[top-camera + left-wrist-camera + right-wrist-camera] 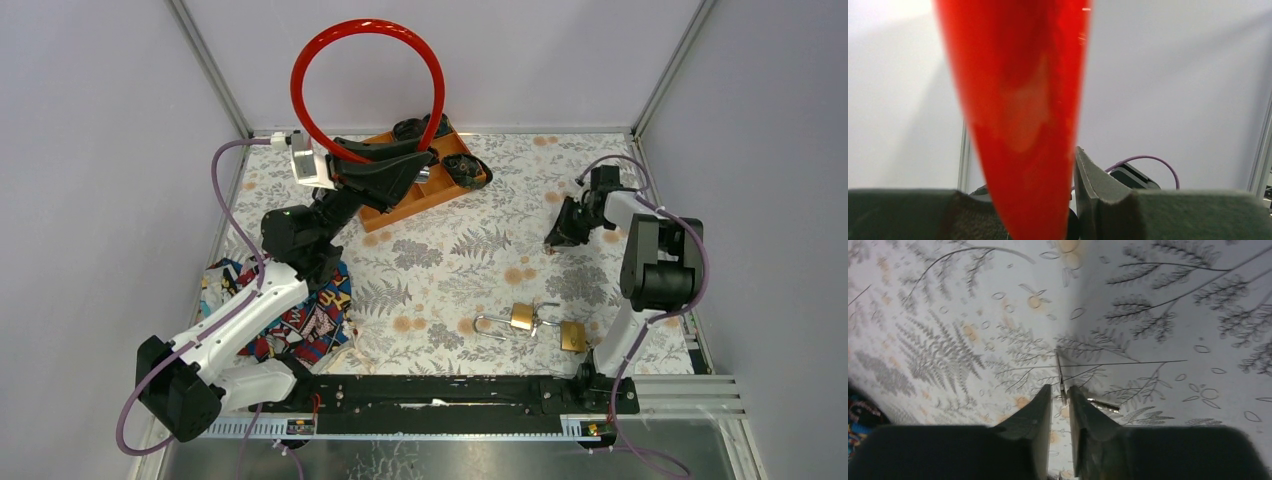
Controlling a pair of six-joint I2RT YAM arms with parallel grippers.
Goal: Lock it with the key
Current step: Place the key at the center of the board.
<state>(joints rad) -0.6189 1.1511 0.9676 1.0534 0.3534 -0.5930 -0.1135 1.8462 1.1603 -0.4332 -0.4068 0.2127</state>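
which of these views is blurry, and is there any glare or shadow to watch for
Left wrist: the glossy red hoop is so close it smears out of focus, with a pale glare patch; right wrist: the fern-print tablecloth is sharp but shaded on the picture's right, the dark gripper fingers soft; top external: even light, all sharp, thin highlights on the hoop.

The fern-patterned tabletop (440,260) carries an orange tray (395,212) at the far centre. Two brass padlocks (521,317) lie side by side near the front right. A colourful cloth (310,320) lies at the front left.
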